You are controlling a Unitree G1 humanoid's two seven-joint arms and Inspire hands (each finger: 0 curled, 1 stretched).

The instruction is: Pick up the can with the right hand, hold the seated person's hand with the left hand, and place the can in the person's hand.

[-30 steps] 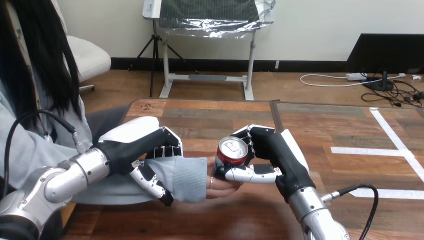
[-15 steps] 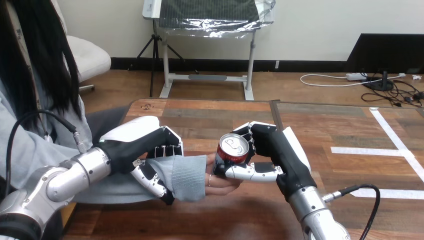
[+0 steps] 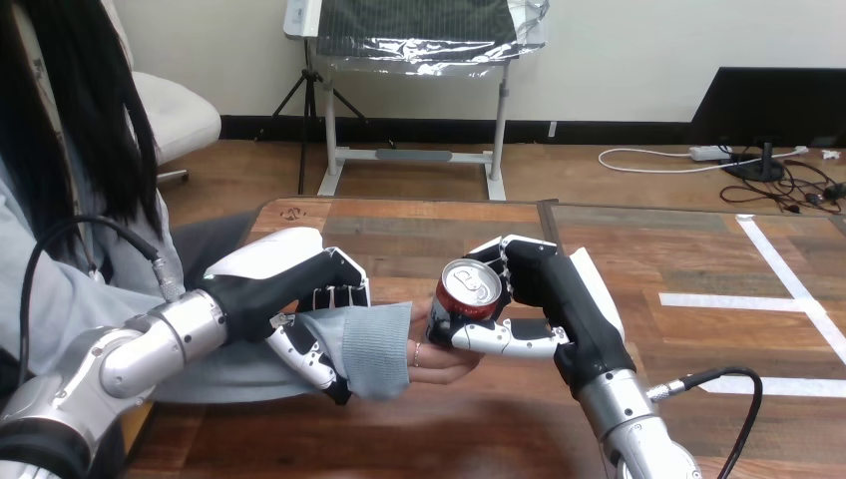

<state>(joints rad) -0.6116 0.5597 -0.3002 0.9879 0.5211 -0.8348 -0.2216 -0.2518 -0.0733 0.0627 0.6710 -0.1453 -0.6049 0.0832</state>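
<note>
Grips can point(image 3: 467, 292) in right hand point(image 3: 554, 294): wraps fingers point(image 3: 491, 255) behind it, lays thumb point(image 3: 499, 339) across its lower front. Clasps person's wrist point(image 3: 374, 344), over the sleeve, in left hand point(image 3: 284, 284): curls fingers on top, hooks thumb beneath. Holds can over person's hand point(image 3: 446, 365), open palm up, above table point(image 3: 419, 225); cannot tell whether base touches palm. Versus one second ago: tips can top slightly more toward the camera, carries it a touch higher; shifts left hand and wrist a shade right. Reads as delivery stage, near complete. Needs can seated in palm, then right fingers released.
</note>
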